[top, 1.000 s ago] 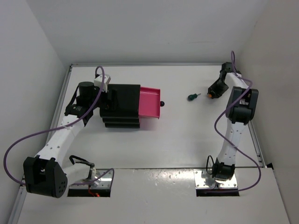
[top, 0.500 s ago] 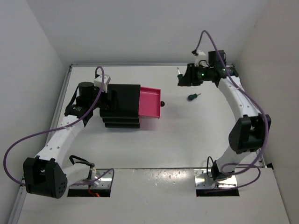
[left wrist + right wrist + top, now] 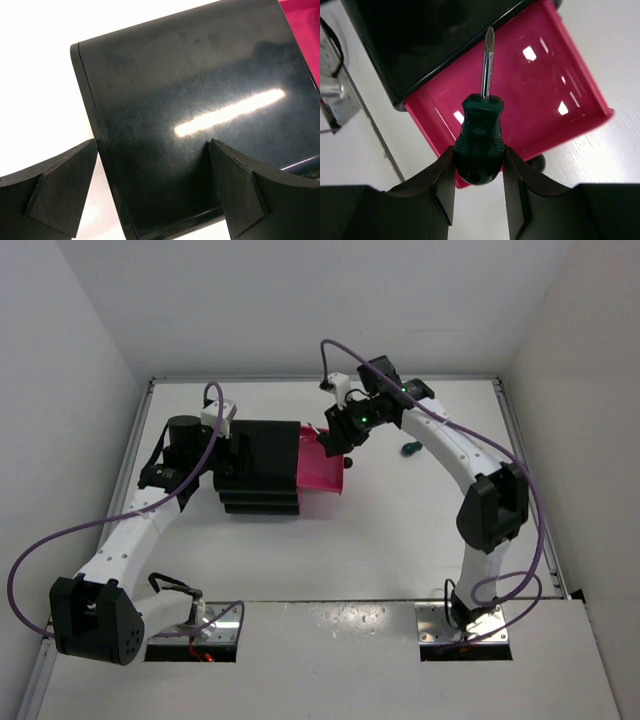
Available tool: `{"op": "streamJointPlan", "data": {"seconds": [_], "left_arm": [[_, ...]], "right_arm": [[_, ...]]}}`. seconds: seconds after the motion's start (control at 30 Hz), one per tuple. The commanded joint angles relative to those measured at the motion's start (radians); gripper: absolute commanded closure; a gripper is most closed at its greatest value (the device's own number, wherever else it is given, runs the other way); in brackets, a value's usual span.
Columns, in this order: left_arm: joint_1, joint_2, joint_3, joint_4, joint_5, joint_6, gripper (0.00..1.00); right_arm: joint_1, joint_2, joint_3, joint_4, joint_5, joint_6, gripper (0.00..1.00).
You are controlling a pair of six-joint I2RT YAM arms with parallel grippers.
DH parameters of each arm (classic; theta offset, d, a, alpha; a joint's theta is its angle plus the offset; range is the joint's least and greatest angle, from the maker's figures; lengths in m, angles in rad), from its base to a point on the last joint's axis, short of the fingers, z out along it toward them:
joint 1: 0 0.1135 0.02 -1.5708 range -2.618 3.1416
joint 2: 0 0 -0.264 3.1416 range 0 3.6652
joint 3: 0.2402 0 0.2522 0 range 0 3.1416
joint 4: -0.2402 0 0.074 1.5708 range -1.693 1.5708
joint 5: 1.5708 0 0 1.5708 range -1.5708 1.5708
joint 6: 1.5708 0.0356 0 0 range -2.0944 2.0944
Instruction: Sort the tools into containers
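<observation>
My right gripper (image 3: 479, 156) is shut on a green-handled screwdriver (image 3: 479, 134), its metal tip pointing over the open magenta-pink drawer (image 3: 545, 85) of the black stepped cabinet (image 3: 258, 468). In the top view my right gripper (image 3: 335, 440) hangs over that drawer (image 3: 322, 475), near its black knob (image 3: 347, 462). A second small green-handled tool (image 3: 410, 448) lies on the table to the right. My left gripper (image 3: 152, 147) is open at the cabinet's back-left corner (image 3: 190, 100), one finger over the table, one over the cabinet top. Pliers and the purple-handled screwdriver are out of view.
The white table (image 3: 400, 530) is walled on the left, back and right. The two lower drawers look closed under the open one. My left arm (image 3: 150, 510) runs along the table's left side, and purple cables loop from both arms.
My right arm has swung from the far right of the table leftwards, carrying the screwdriver to above the open drawer. The left arm and the green tool on the table have not moved.
</observation>
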Motion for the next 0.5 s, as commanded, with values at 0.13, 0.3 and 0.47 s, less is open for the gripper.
{"op": "streamJointPlan", "data": {"seconds": [0.13,0.3,0.47], "left_arm": [[-0.012,0.035,-0.038,-0.178,0.037,0.01,0.01],[-0.012,0.035,-0.038,-0.178,0.046,0.01,0.01],[-0.012,0.035,-0.047,-0.178,0.046,0.01,0.01]], "right_arm": [[0.058,0.069,0.098,-0.087,0.093,-0.102,1.0],[0.067,0.132,0.141,-0.097,0.114,-0.102,0.96],[0.067,0.157,0.159,-0.097,0.148,-0.102,0.8]]}}
